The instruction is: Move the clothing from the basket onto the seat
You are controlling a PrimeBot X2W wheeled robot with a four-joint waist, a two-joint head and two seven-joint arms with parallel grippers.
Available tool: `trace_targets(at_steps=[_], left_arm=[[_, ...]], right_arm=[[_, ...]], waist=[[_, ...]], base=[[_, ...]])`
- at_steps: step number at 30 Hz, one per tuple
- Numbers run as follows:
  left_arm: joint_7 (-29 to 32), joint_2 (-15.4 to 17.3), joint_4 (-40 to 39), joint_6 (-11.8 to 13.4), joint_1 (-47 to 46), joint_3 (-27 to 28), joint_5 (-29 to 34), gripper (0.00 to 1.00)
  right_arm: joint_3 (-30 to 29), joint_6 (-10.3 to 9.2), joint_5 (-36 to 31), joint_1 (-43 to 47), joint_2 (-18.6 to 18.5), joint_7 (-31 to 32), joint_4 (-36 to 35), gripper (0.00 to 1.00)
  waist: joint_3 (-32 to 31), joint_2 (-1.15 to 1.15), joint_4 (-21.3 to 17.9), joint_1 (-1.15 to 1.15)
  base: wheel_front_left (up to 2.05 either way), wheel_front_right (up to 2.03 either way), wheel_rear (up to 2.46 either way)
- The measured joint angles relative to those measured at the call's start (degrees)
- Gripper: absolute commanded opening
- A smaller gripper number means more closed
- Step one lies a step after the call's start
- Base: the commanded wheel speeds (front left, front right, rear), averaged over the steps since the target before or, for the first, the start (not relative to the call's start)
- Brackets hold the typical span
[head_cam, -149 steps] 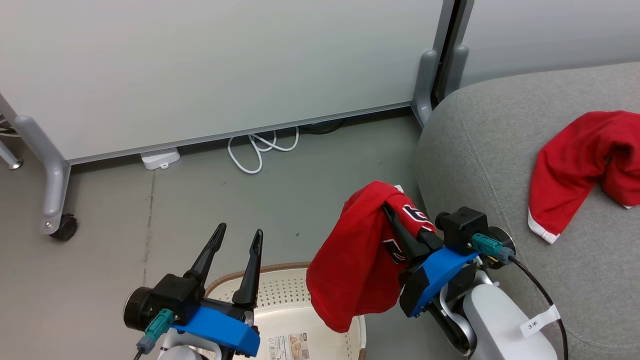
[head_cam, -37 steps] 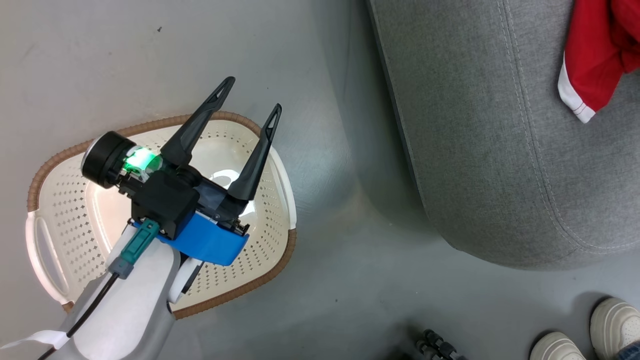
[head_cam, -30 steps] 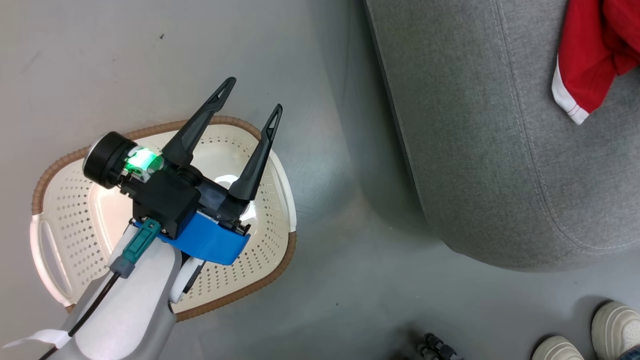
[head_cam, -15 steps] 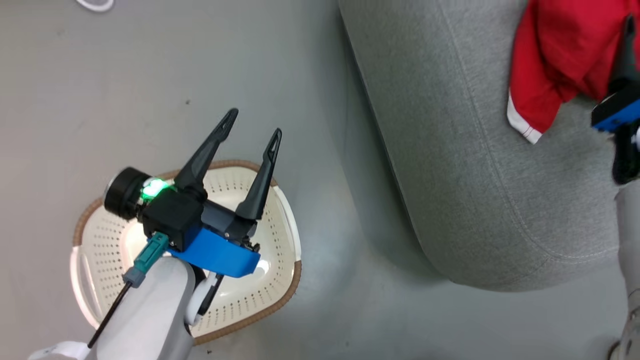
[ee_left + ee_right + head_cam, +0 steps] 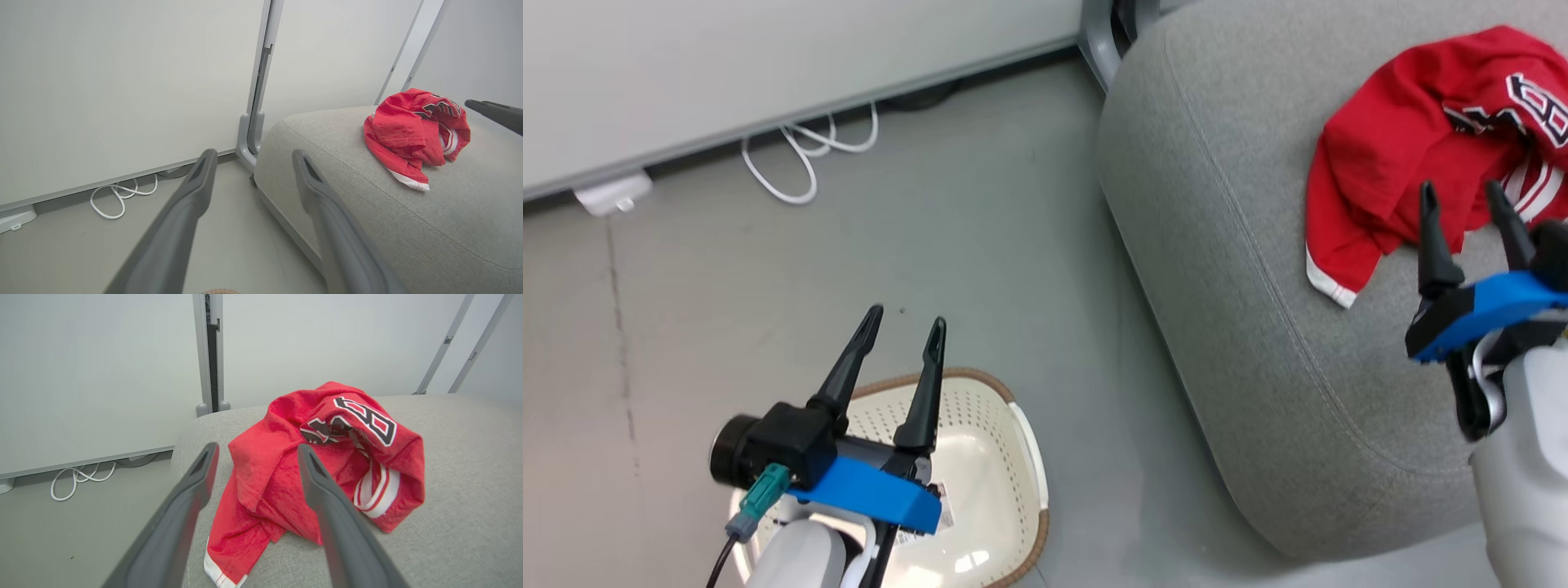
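The red clothing [image 5: 1405,155] lies in a heap on the grey seat [image 5: 1258,327], dark lettering facing up and a white-edged cuff hanging toward the seat's near side. The same red clothing [image 5: 318,457] and red clothing [image 5: 412,130] appear in both wrist views. My right gripper [image 5: 1462,196] hovers open just short of the heap, nothing between its fingers. Over the cream basket [image 5: 1005,457] at the lower left, my left gripper [image 5: 907,322] stands open and empty. A label shows on the basket's inside bottom; no garment shows in the part I can see.
A white partition [image 5: 768,65] on a grey foot [image 5: 1098,33] stands behind the seat. A coiled white cable [image 5: 805,155] and a small white box [image 5: 609,196] lie on the grey floor [image 5: 727,286] by the wall.
The camera tilted up and away, so the whole picture shifted. My right gripper, holding the lettered garment five seconds ago, now stands open with that garment lying on the seat.
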Motion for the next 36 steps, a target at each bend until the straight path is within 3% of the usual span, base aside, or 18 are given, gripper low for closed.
trace_targets(at_steps=[9, 20, 36], left_arm=[[-0.07, -2.19, 1.38, -0.01, 5.66, 5.97, 0.01, 1.0], [-0.07, -3.44, 4.59, -0.02, 7.9, 11.68, 0.18, 1.0], [-0.07, -2.81, 9.71, -0.02, 7.93, 11.32, 0.35, 1.0]], right_arm=[[1.83, 0.01, -2.68, 14.08, 3.55, 2.88, -15.41, 1.0], [1.43, 0.01, -5.43, 28.17, 8.5, 7.81, -29.62, 1.0], [3.34, 0.0, 0.41, 36.26, 9.05, 5.79, -32.17, 1.0]], waist=[[-7.66, 0.0, 3.76, 0.0], [-10.68, 0.0, 10.24, 0.01], [-14.23, 0.0, 17.08, 0.02]], base=[[0.0, 0.0, 0.0], [0.0, 0.0, 0.0], [0.0, 0.0, 0.0]])
